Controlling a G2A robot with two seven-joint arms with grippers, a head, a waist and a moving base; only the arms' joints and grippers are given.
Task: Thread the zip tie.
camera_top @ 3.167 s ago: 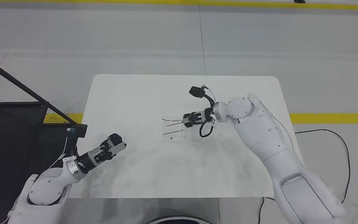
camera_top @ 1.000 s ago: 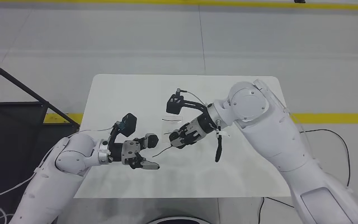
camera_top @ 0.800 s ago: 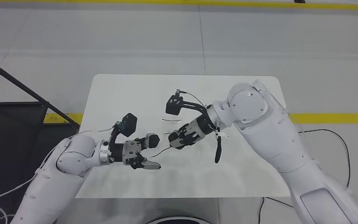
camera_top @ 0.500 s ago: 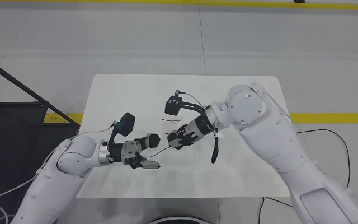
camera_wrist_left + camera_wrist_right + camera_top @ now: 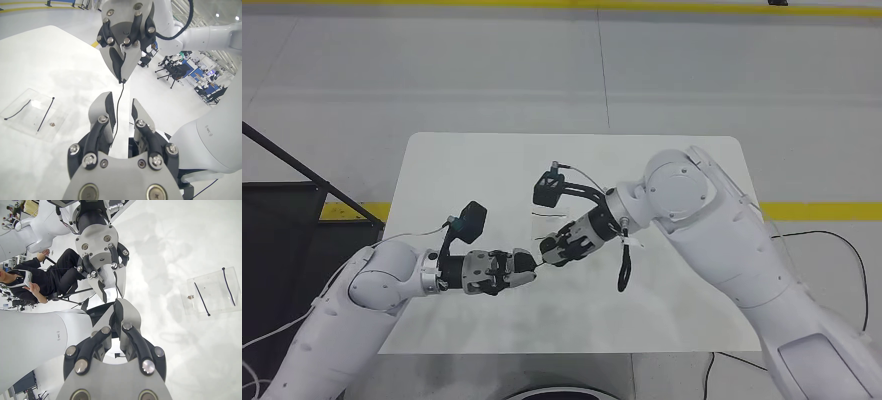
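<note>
My right gripper is shut on the head end of a thin black zip tie, holding it in the air over the table's front middle. The tie's tail runs down from those fingertips and passes between the fingers of my left gripper. That gripper is open, with a gap on both sides of the strand. In the top view the left gripper and the right gripper meet nose to nose. The right wrist view has the right gripper pinched shut and the left gripper facing it.
A clear flat tray lies on the white table just behind the grippers, also seen as tray. Two spare black zip ties and a small brown scrap lie in it.
The left gripper has moved up to the right gripper and its fingers have narrowed, so the tie's tail now lies between them. The right gripper rose and moved to the front left, still holding the tie.
</note>
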